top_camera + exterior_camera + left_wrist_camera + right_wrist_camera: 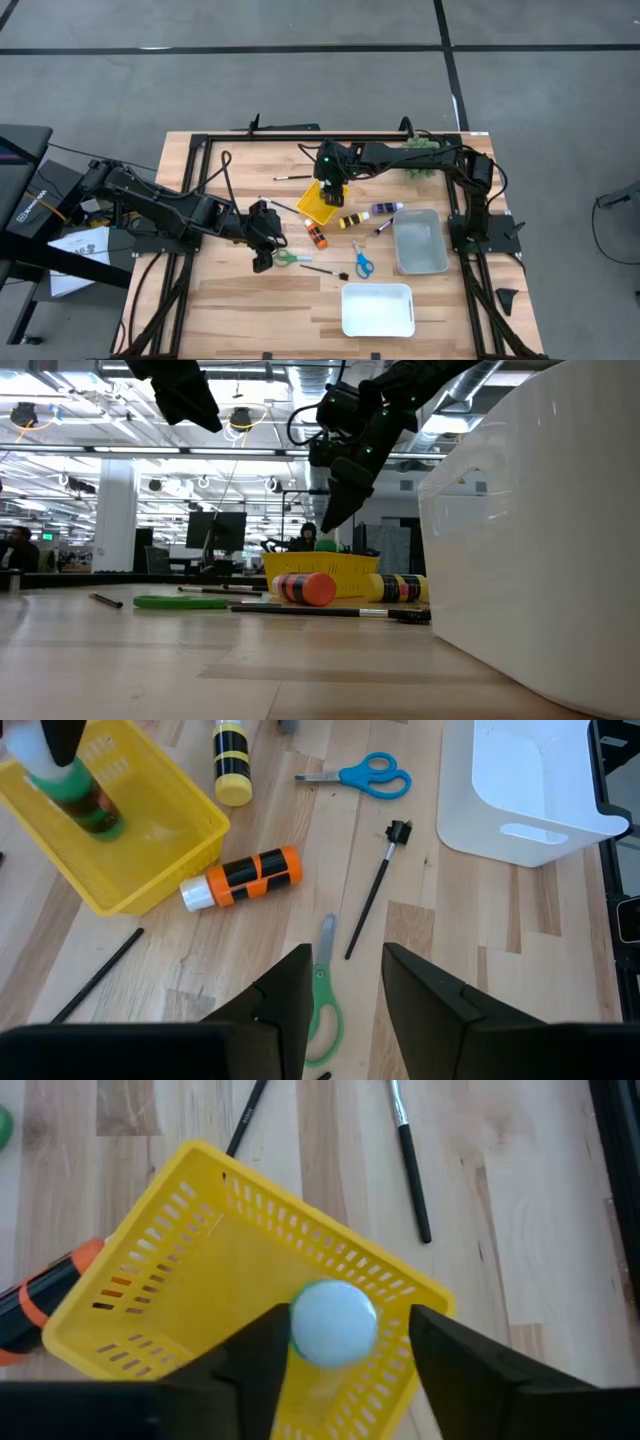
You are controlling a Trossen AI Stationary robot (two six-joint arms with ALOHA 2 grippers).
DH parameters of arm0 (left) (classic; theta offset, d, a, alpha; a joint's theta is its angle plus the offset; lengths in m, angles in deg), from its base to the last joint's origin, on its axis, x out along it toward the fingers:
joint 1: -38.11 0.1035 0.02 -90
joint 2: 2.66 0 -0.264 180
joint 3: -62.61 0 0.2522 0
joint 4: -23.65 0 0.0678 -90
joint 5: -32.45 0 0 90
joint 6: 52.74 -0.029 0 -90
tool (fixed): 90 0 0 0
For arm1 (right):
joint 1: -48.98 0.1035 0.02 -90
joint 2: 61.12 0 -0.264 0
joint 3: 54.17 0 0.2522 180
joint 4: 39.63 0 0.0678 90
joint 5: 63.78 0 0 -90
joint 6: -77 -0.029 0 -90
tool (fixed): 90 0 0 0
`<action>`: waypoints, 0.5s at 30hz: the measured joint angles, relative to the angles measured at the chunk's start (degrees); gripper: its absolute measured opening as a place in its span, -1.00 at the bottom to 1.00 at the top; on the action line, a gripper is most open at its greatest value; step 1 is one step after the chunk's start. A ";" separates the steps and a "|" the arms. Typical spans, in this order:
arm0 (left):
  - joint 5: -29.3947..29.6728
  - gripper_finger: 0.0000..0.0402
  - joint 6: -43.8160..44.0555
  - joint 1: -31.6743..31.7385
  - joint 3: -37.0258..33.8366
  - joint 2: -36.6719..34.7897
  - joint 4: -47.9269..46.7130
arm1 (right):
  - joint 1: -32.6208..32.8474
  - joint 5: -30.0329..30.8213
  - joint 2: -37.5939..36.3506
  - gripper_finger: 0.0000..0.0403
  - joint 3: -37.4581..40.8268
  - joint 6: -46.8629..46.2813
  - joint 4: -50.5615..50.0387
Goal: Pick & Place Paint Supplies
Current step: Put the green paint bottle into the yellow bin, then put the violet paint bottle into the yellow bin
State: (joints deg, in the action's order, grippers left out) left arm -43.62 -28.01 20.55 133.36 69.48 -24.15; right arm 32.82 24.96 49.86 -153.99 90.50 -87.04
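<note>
Right gripper is held over the yellow basket, jaws spread with the white cap of the green bottle between them, apparently not pinched; the bottle stands upright inside the basket. Left gripper hovers above the worktop near the green scissors, jaws parted, nothing held. Still loose on the worktop: orange bottle just beside the basket, yellow bottle, purple bottle, thin dark brushes. Bottles judged light, rigid, smooth plastic, prone to rolling when lying; best gripped across the body mid-length. Brushes judged light, stiff and thin; best taken at mid-handle
</note>
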 joint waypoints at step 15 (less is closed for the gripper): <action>-0.26 -0.42 -0.02 0.00 0.00 0.00 -0.03 | -0.13 -0.10 -3.24 0.19 -1.48 -2.22 -1.27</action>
State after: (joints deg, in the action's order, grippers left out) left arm -43.88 -28.03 20.55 133.36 69.48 -24.18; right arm 32.69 24.86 46.62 -155.47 88.28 -88.31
